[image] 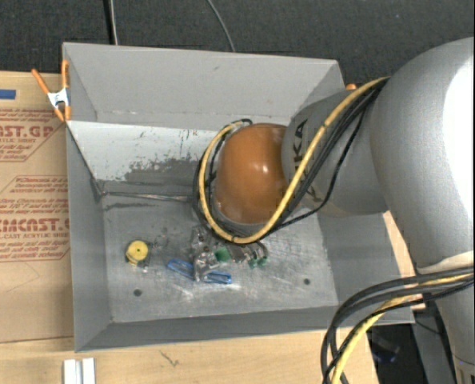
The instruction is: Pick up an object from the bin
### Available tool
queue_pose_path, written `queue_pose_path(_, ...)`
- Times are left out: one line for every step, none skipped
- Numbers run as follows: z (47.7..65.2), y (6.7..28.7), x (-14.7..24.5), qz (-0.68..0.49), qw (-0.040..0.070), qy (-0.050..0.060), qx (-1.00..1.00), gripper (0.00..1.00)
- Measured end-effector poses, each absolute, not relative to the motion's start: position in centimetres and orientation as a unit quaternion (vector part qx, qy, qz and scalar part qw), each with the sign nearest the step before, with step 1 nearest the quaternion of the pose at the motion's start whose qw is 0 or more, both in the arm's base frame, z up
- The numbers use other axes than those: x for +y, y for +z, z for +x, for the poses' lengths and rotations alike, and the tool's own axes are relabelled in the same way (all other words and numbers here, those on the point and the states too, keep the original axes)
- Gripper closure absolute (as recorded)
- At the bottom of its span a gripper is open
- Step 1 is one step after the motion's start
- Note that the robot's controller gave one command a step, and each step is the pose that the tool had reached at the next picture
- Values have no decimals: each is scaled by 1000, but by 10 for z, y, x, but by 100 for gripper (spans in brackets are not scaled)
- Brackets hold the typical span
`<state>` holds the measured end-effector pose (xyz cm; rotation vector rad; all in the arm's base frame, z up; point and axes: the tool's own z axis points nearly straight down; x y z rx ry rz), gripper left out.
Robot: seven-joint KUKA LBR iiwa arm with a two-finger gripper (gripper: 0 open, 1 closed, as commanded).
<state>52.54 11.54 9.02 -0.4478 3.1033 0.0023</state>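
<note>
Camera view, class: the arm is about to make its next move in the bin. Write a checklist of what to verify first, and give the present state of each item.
1. Hand is low over the bin's floor, away from its walls: ok.
2. There are things to pick close by. Blue pieces lie on the floor right beside the hand: ok.
3. The yellow round piece lies apart, to the left of the hand, out of its way: ok.
4. Whether the hand already has a thing in it: cannot tell, because the orange cover hides much of it from above.
5. Whether the hand is centred on one blue piece: cannot tell.
</note>
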Motion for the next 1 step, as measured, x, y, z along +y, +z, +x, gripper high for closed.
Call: queue_pose_path(537,252,114,-89,6,1,996,100)
